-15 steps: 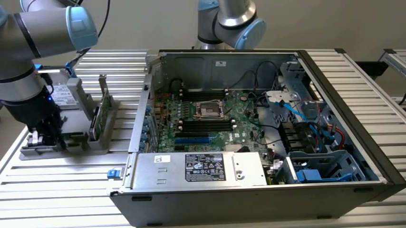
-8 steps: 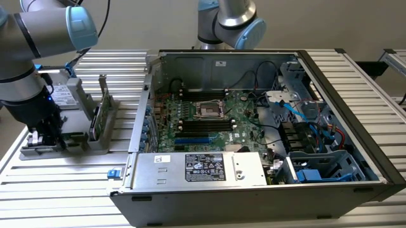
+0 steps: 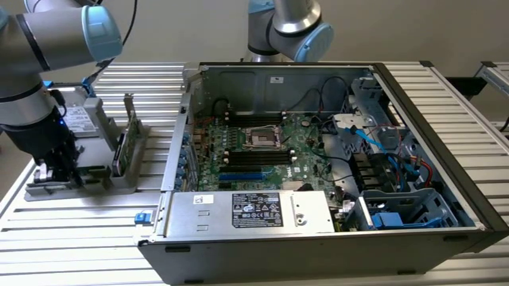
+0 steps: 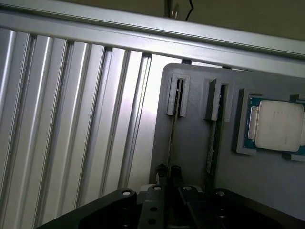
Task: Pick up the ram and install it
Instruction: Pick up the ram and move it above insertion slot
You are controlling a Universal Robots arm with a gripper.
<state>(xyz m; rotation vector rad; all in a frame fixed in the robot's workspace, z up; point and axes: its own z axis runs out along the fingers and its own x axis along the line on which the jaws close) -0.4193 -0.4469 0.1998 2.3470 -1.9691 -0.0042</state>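
Note:
The ram [image 4: 172, 125] stands edge-on in the first slot of a grey holder [image 4: 190, 148], a thin green stick running along the slot. My gripper [image 4: 169, 172] is down over its near end, one dark finger on each side and pressed close to it. In the exterior view the gripper [image 3: 52, 171] sits low on the holder [image 3: 95, 179] at the exterior view's left, outside the computer case. A second thin stick [image 4: 213, 138] stands in the neighbouring slot.
A processor chip [image 4: 279, 125] lies in a pocket of the holder. A green card with a metal bracket [image 3: 123, 140] stands upright on it. The open computer case [image 3: 445, 179] holds the motherboard with black memory slots [image 3: 253, 156] and a power supply [image 3: 250, 210]. Another arm [image 3: 288, 24] stands behind.

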